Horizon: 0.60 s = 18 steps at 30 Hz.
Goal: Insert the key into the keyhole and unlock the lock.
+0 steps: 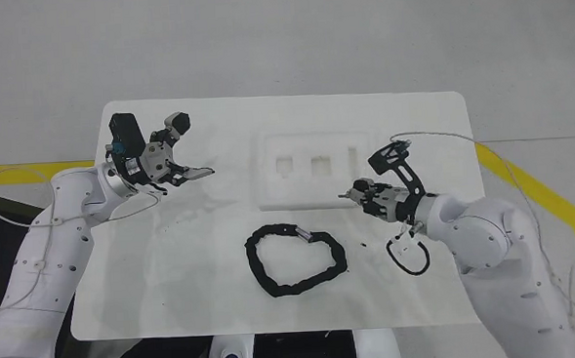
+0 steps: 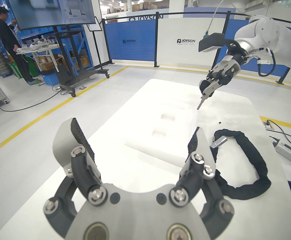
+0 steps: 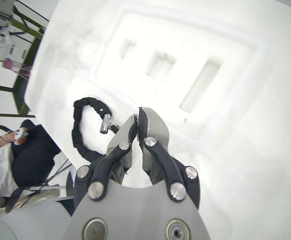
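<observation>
The lock is a black sleeved chain loop [image 1: 290, 262] lying on the white table, with a silver cylinder [image 1: 301, 235] at its far side. My right gripper [image 1: 351, 194] hovers just right of the loop, above the foam tray's near edge, shut on the key [image 2: 201, 103], whose blade points left. In the right wrist view the right gripper [image 3: 137, 117] is pressed shut and the cylinder [image 3: 105, 123] lies close beside its tips. My left gripper [image 1: 193, 147] hangs open and empty over the table's left part; the left wrist view shows its spread fingers [image 2: 78, 134].
A white foam tray [image 1: 266, 170] with three recesses sits at the table's centre back; a small ring [image 3: 165, 55] lies in the middle recess. Bare table surface [image 1: 175, 273] lies left of the chain. Table edges run close to the chain's near side.
</observation>
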Available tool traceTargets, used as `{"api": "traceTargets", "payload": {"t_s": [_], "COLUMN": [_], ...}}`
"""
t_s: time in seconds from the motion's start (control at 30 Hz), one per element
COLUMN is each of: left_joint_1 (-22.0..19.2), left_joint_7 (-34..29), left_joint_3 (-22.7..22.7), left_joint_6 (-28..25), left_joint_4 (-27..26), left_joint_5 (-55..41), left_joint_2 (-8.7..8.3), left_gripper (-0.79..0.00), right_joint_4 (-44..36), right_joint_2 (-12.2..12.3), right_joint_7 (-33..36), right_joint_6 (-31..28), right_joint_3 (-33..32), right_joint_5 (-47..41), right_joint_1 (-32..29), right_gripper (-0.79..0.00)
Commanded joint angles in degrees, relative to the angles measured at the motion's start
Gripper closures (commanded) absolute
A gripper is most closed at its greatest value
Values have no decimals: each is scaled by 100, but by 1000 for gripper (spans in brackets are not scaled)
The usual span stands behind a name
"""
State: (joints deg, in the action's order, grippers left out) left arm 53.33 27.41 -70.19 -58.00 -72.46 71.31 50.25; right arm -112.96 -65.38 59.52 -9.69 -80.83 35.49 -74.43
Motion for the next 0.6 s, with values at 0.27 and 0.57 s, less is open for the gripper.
{"api": "traceTargets", "payload": {"t_s": [0.27,0.57], "left_joint_1": [0,0], "left_joint_7": [0,0], "left_joint_3": [0,0], "left_joint_6": [0,0], "left_joint_4": [0,0], "left_joint_5": [0,0], "left_joint_2": [0,0], "left_gripper": [-785,-785], "right_joint_4": [306,332], "right_joint_2": [129,216], "right_joint_7": [-230,-278], "right_joint_6": [-691,-845], "right_joint_3": [-1143,-1553], "right_joint_5": [-1520,-1907], "right_joint_1": [-628,-831], "right_gripper": [0,0]}}
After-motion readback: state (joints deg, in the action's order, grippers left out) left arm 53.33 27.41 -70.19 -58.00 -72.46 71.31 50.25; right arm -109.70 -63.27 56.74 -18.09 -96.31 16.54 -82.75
